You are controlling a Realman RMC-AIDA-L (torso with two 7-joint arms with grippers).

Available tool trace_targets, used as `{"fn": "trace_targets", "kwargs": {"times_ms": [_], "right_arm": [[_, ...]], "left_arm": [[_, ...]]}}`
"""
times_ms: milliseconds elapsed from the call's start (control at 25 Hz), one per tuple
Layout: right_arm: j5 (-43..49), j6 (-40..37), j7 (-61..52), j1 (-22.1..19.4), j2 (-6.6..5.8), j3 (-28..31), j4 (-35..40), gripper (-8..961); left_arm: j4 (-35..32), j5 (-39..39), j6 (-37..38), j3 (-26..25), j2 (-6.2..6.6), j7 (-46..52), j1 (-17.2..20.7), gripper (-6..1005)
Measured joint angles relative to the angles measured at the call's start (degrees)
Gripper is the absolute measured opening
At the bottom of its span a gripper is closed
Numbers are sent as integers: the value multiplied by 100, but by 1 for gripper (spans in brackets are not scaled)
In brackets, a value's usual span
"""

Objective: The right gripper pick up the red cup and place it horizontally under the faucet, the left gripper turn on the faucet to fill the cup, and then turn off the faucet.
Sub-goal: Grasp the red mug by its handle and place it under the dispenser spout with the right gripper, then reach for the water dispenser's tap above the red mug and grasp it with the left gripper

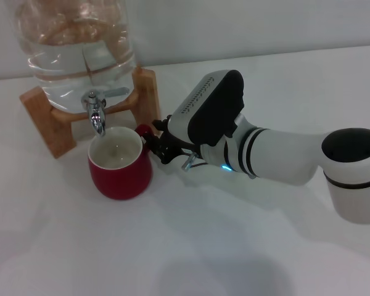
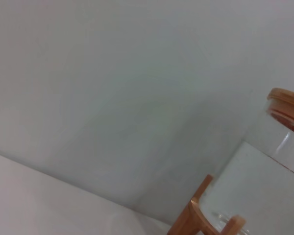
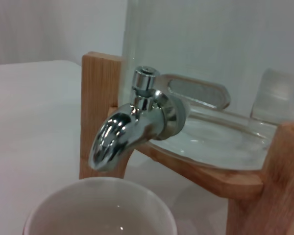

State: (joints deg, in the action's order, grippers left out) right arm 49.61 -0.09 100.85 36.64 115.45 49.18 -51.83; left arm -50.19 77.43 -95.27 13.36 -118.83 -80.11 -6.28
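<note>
Gripping: right gripper [image 1: 155, 140] fingers pinched on the small loop handle of the red cup [image 1: 119, 162] | cup upright on white table [image 1: 234, 246], mouth directly below faucet [image 1: 95, 113] spout, apart from it | faucet on glass water jar [image 1: 74, 43] in wooden stand [image 1: 46, 117] | left gripper out of view, state unknown

The white table [image 1: 191, 246] is occupied by the red cup [image 1: 119, 168] and, just behind it, a wooden stand [image 1: 49, 120] bearing a glass jar [image 1: 74, 43].
</note>
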Motion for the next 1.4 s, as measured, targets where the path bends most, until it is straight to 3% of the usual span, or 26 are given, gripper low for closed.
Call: {"fn": "trace_targets", "kwargs": {"times_ms": [560,960,1080,1280,1400], "right_arm": [[35,176,-3,-195,-72,110,-27,276],[42,770,-3,-465,-253,312,-127,277],[43,1043,-4,-605,-410,313,-326,278],[43,1265,-126,-1003,-906,373,-956,279],[56,1382,-137,-1343,-1105,581,-1266,279]], "left_arm": [[0,-3,0,0,0,13,14,888],[0,-7,0,0,0,14,-2,888],[0,-12,-1,0,4,14,-3,888],[-1,-15,-1,0,6,14,12,887],[-12,-13,-1,0,8,14,19,887]]}}
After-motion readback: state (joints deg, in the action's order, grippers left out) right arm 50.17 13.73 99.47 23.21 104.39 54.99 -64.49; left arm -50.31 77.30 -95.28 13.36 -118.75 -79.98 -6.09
